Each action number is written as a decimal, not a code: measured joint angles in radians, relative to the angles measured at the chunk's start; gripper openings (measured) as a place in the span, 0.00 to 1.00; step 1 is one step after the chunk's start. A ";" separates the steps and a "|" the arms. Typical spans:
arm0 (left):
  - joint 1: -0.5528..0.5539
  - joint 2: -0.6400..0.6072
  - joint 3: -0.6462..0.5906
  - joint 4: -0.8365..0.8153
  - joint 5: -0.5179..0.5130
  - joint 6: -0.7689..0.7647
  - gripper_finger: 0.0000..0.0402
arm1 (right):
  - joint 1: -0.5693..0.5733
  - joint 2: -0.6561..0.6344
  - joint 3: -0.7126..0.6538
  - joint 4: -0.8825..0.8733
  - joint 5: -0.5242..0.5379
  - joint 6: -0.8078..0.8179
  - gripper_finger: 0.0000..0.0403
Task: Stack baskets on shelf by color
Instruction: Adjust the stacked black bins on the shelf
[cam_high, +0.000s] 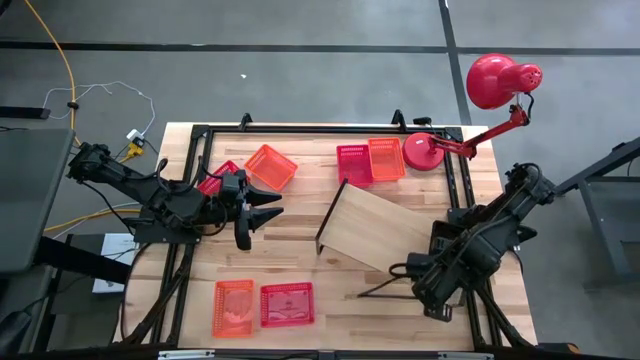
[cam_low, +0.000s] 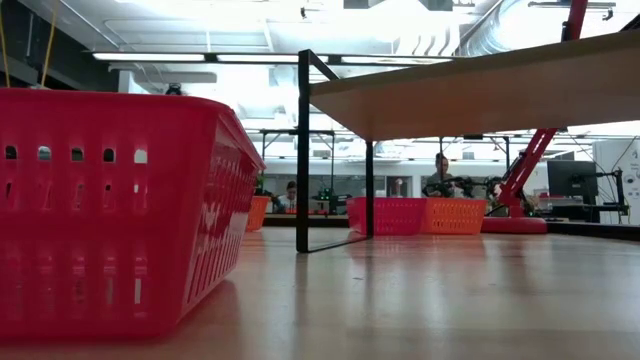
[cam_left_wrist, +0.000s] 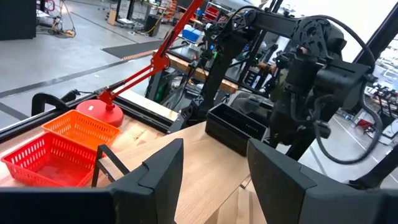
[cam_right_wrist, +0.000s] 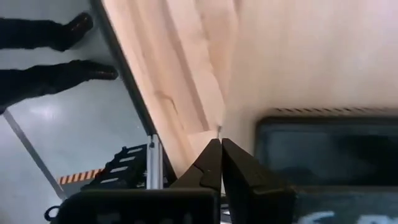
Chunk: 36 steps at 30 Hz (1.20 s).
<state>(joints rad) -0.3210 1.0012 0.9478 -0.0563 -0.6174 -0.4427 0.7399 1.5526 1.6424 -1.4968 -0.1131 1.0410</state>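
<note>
A: Baskets (cam_high: 270, 166), six across the table. At far left, left gripper (cam_high: 262, 219) over the table's left half, fingers (cam_left_wrist: 163, 168) partly open, gripping nothing.

B: Just behind that arm?

A: Red basket (cam_high: 215, 178), partly hidden under the arm, and orange basket (cam_high: 271, 167) tilted beside it. Toward the near edge, another pair side by side — orange one (cam_high: 233, 306) and red one (cam_high: 287, 304), not touching.

B: Mid-table?

A: Shelf (cam_high: 380, 232), pale board set aslant, black bracket (cam_high: 330, 218) at its left end; raised off the tabletop in the low view. Behind it, red basket (cam_high: 354, 164) touching orange basket (cam_high: 386, 159), at the far rail.

B: Further right?

A: Red desk lamp (cam_high: 497, 82), round base (cam_high: 424, 152) just beside that orange basket. Then right gripper (cam_high: 415, 270) low at the shelf's right end, fingers (cam_right_wrist: 210, 163) pinched together, tips meeting; held or not — cannot tell.
</note>
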 joint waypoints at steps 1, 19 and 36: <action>0.000 0.000 0.000 0.000 0.000 0.000 0.41 | 0.000 -0.009 0.000 -0.021 0.004 0.014 0.00; 0.000 0.000 0.000 0.001 0.001 -0.004 0.41 | -0.002 -0.067 -0.002 -0.075 0.061 0.268 0.00; -0.001 0.000 0.000 0.001 0.029 -0.018 0.41 | -0.003 -0.066 -0.105 -0.069 0.044 0.396 0.00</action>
<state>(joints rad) -0.3218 1.0012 0.9479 -0.0554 -0.5880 -0.4609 0.7372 1.4868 1.5375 -1.5658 -0.0690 1.4375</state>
